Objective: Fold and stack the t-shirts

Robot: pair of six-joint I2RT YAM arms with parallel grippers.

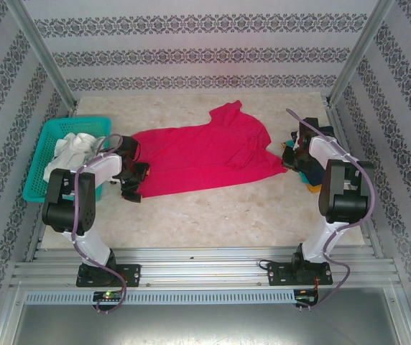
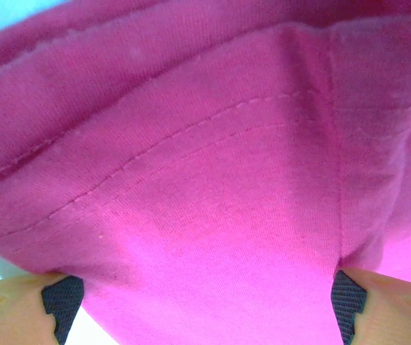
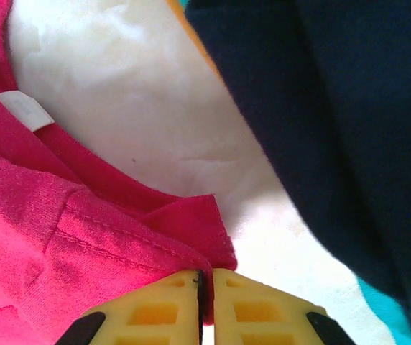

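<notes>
Fold, step 1: the crimson t-shirt (image 1: 205,154) lies spread on the table (image 1: 263,208), your right gripper (image 3: 205,277) pinched shut on its edge by the collar, your left gripper (image 2: 205,298) gaping wide astride the opposite hem; next, close the left and lift both ends.
</notes>
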